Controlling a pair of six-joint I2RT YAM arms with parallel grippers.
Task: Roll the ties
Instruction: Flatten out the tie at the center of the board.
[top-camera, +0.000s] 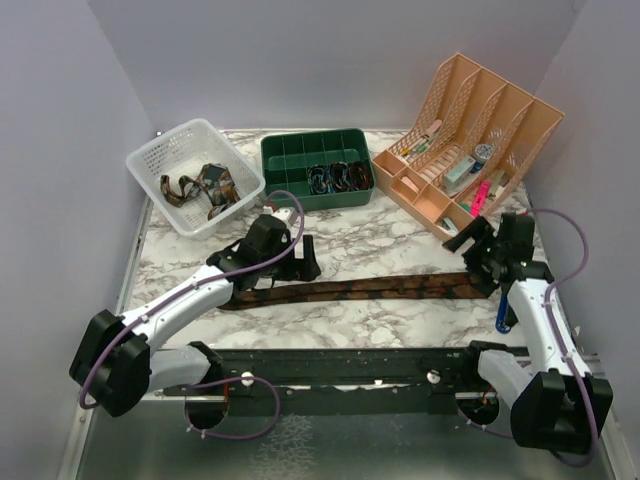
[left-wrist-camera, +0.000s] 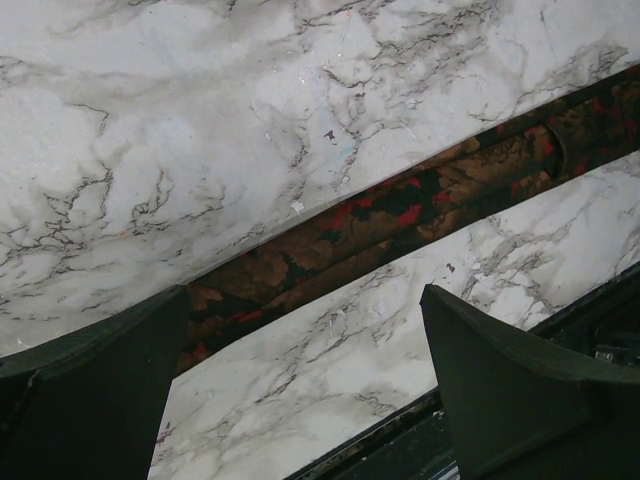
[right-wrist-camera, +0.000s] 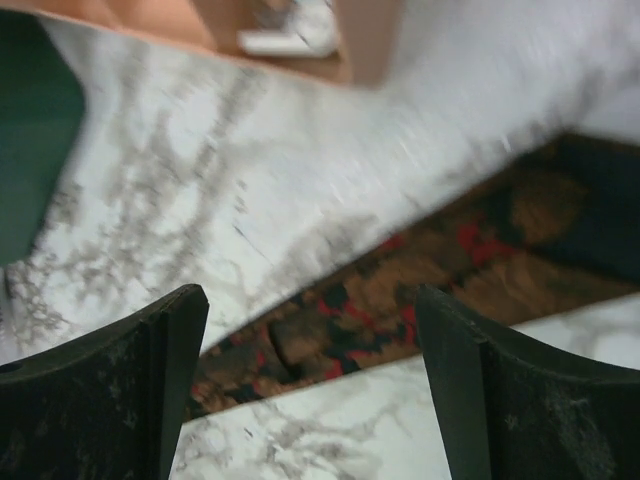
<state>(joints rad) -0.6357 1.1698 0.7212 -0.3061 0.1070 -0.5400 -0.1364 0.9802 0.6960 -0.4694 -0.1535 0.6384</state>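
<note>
A dark brown tie (top-camera: 370, 288) with reddish-orange pattern lies flat and stretched out across the marble table, left to right. My left gripper (top-camera: 290, 262) is open and empty over its left end; the tie (left-wrist-camera: 400, 215) runs diagonally just beyond the fingers (left-wrist-camera: 90, 400). My right gripper (top-camera: 488, 262) is open and empty over the right end; the tie (right-wrist-camera: 400, 290) lies between and below the fingers (right-wrist-camera: 480, 400). More ties lie loose in the white basket (top-camera: 200, 185), and several rolled ones sit in the green tray (top-camera: 340, 178).
A white mesh basket (top-camera: 160, 155) stands at the back left, a green compartment tray (top-camera: 290, 160) at the back centre, and a peach desk organiser (top-camera: 480, 140) with stationery at the back right. A black rail (top-camera: 350, 365) runs along the near edge.
</note>
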